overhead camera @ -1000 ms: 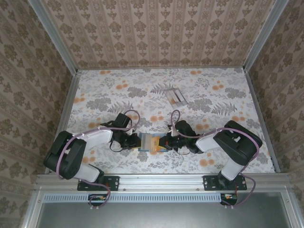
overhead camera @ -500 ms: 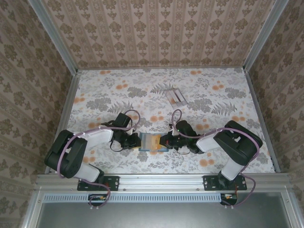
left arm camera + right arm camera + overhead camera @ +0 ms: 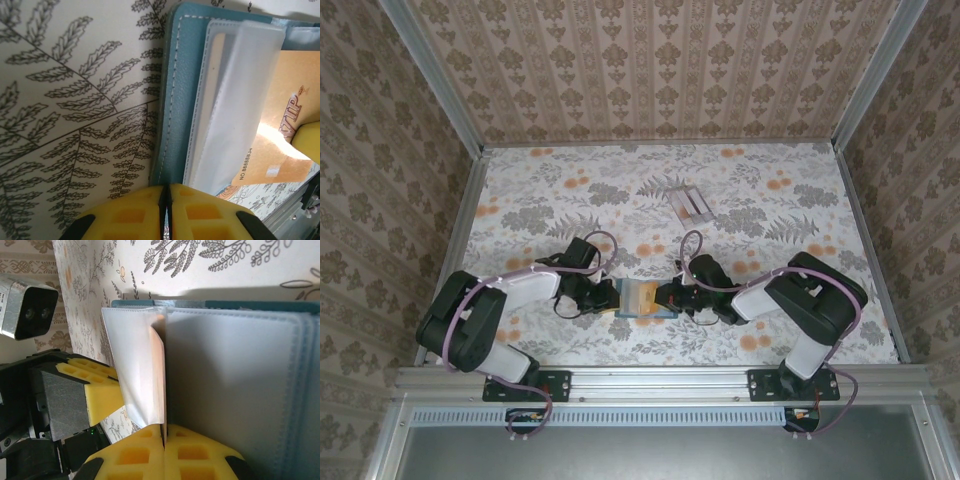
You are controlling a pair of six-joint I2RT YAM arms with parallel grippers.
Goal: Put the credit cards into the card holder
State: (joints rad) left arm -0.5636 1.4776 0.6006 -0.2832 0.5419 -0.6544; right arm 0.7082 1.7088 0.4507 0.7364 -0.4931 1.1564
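Two arms meet near the front of your table (image 3: pixel 790 250) in the top view. The card holder (image 3: pixel 655 311) lies open between them, with the orange card (image 3: pixel 638 296) on it. Your left claw (image 3: pixel 607 297) is at the holder's left edge and your right claw (image 3: pixel 670 297) over its right half, both touching it. From up here I cannot tell how far open the jaws are. Two pale cards (image 3: pixel 688 203) lie side by side well apart from it, farther back on the table.

Left wrist view: your left claw (image 3: pixel 166 197) is slightly open, the yellow pads close together with a small gap, and the teal edge of the card holder (image 3: pixel 176 100) runs into the seam between them. A clear sleeve (image 3: pixel 240 100) stands up from the holder. The orange card (image 3: pixel 285 125), printed VIP, sits behind the sleeve. A yellow pad of the other claw touches the card at the frame's right edge.

Right wrist view: your right claw (image 3: pixel 164 437) is fully closed, its pads pinching the thin edge of the orange card (image 3: pixel 161 360), seen edge-on beside the clear sleeve (image 3: pixel 132 365). The card holder (image 3: pixel 240 380) spreads out to the right, grey-blue pockets facing you. Your left claw (image 3: pixel 92 395) is at the holder's far edge.
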